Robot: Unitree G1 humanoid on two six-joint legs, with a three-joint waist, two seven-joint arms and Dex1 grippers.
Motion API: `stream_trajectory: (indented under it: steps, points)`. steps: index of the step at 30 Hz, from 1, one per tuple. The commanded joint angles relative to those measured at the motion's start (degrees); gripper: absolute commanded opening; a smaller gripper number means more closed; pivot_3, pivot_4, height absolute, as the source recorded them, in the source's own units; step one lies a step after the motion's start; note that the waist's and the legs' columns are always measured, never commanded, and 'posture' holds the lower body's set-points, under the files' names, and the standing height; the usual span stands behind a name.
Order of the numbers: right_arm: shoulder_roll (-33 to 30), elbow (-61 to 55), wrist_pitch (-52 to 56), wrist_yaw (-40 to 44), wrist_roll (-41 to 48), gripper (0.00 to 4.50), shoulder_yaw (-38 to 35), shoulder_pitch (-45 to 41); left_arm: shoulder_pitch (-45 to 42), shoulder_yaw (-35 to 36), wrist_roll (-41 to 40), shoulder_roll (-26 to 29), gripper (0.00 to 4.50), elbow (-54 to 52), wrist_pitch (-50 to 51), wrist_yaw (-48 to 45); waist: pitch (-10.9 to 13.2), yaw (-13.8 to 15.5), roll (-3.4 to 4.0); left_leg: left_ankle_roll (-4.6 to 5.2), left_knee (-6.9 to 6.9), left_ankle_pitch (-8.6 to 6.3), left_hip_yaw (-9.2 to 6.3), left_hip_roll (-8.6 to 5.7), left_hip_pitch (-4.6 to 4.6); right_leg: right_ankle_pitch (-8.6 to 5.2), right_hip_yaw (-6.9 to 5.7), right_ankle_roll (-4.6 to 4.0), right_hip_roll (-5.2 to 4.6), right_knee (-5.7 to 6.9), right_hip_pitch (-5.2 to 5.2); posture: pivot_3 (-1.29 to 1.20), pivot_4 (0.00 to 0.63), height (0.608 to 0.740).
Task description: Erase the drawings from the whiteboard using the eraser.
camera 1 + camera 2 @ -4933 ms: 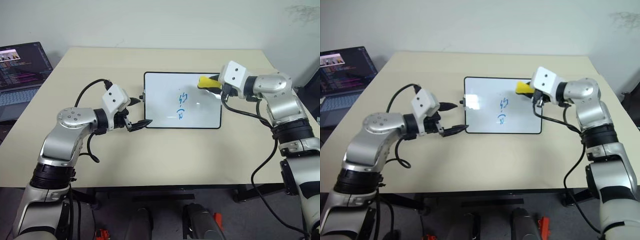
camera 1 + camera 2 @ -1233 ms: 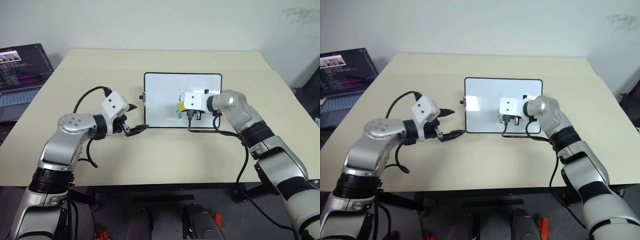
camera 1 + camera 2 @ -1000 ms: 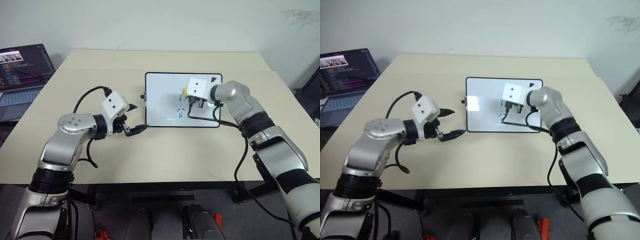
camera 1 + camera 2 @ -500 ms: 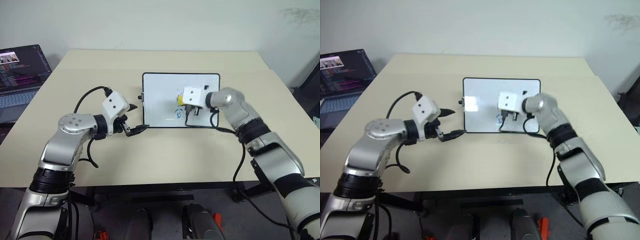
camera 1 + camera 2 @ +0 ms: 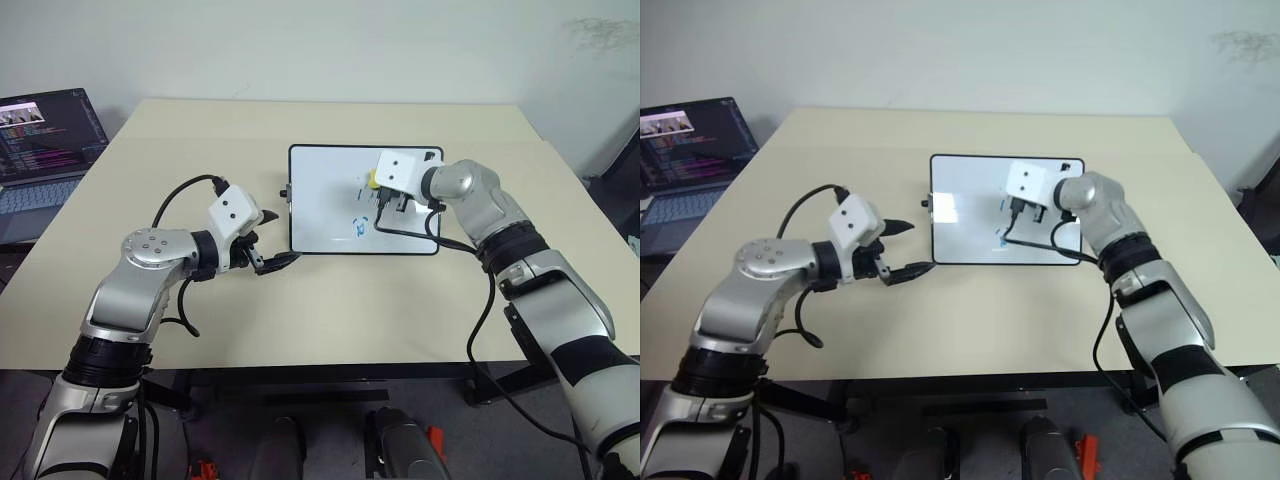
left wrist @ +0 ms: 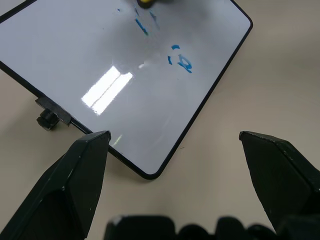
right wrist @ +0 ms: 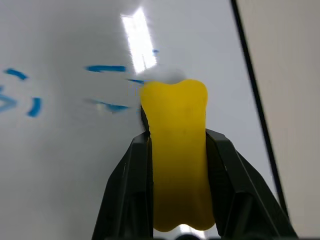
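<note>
The desk (image 5: pixel 330 320) is carrying the whiteboard (image 5: pixel 320 215), which is lying flat ahead of me, between my two arms. I judge the whiteboard to be light, stiff and glossy, so it is likely to slide under a wiping push. Its thin black frame, at the near corner beside my left gripper (image 5: pixel 268 237), looks like the place to steady it. That gripper is standing wide open with nothing in it, just off the board's near left corner, one finger close to the frame; I cannot tell if it is touching.

My right gripper (image 7: pixel 176 150) is clamping the eraser (image 7: pixel 177 150) by its two long sides, jaws narrow around it. The eraser looks light and somewhat soft, pinched in at the waist, so a mid-body hold suits it. It is sitting over the upper middle of the board, its front end at the top of the drawings (image 6: pixel 180 61). A few thin blue strokes are lying right at its nose; the fuller lower character is lying a little nearer to me, apart from the eraser.
</note>
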Motion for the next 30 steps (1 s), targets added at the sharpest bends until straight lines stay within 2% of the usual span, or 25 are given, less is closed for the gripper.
stream_trajectory:
  steps: [1,4,8,15,21,27,30]
  points:
    - [-0.84,2.25,-0.91,-1.75,-0.39,1.05,-1.17,-2.54,-0.86,0.55,-0.05,-0.03,4.5,-1.96,-0.6,0.21,0.0,0.0,0.0,0.0,0.0,0.0,0.0,0.0,0.0,0.0,0.0,0.0,0.0,0.0,0.0,0.0,0.15,0.74]
    - [-0.42,1.96,-1.77,0.08,-0.25,1.05,-0.43,-2.02,-0.86,0.55,-0.02,-0.07,4.5,-1.9,-0.63,0.24,0.0,0.01,0.0,0.0,-0.08,-0.01,0.01,0.0,-0.01,0.0,-0.02,0.0,0.0,-0.02,-0.01,0.0,0.15,0.74]
    - [0.15,-4.01,-1.39,8.53,0.13,1.05,2.13,3.58,-0.83,0.59,0.0,-0.03,4.5,-1.86,-0.6,0.26,-0.01,-0.13,-0.02,0.0,-0.12,-0.01,-0.01,0.0,0.0,0.0,-0.04,0.01,0.02,-0.02,0.0,0.0,0.15,0.74]
    - [-0.48,-7.74,0.67,9.84,-0.62,1.05,1.61,5.67,-0.63,0.74,-0.04,0.17,4.5,-1.83,-0.54,0.13,-0.01,-0.38,-0.02,0.0,-0.09,0.0,-0.03,0.01,0.01,0.0,-0.03,0.01,0.04,0.0,-0.01,0.0,0.15,0.74]
    - [-0.75,-5.27,0.15,6.49,-1.0,1.05,0.53,3.53,-0.89,0.54,0.04,-0.03,4.5,-1.54,-0.71,0.09,-0.01,-0.42,-0.02,0.0,-0.09,0.0,-0.02,0.01,0.01,0.0,-0.03,0.0,0.02,-0.01,-0.01,0.0,0.15,0.74]
    - [-0.04,1.74,-1.46,-4.53,-0.68,1.05,-1.93,-3.18,-0.98,0.56,0.11,-0.01,4.5,-1.24,-0.96,0.02,0.0,-0.67,-0.01,0.0,-0.09,0.0,-0.02,-0.02,0.0,0.0,-0.02,0.0,-0.03,-0.02,-0.04,0.0,0.15,0.74]
    - [1.67,2.07,-1.8,-5.03,0.25,1.05,-2.23,-4.18,-1.12,0.44,0.18,-0.23,4.5,-1.23,-0.98,0.2,0.0,-0.7,-0.01,0.0,-0.1,0.0,-0.01,-0.03,-0.01,0.0,-0.02,0.0,-0.07,-0.05,-0.04,0.0,0.15,0.74]
